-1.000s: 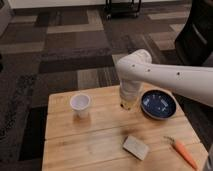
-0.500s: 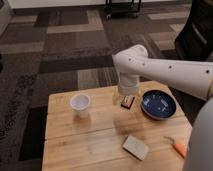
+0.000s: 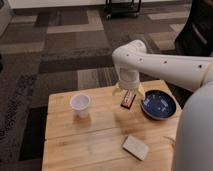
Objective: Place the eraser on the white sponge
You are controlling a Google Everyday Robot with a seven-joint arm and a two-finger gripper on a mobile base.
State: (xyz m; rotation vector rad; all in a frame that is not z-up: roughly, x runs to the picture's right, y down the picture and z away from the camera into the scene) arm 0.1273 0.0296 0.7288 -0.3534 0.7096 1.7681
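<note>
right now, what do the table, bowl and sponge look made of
Table: pale wood, likely, with visible plank seams. Bowl: glossy dark blue, maybe glazed ceramic or plastic. Sponge: matte off-white, probably foam. The gripper is up above the eraser, beside the bowl.

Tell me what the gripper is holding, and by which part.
Nothing: the gripper is open above the eraser.
</note>
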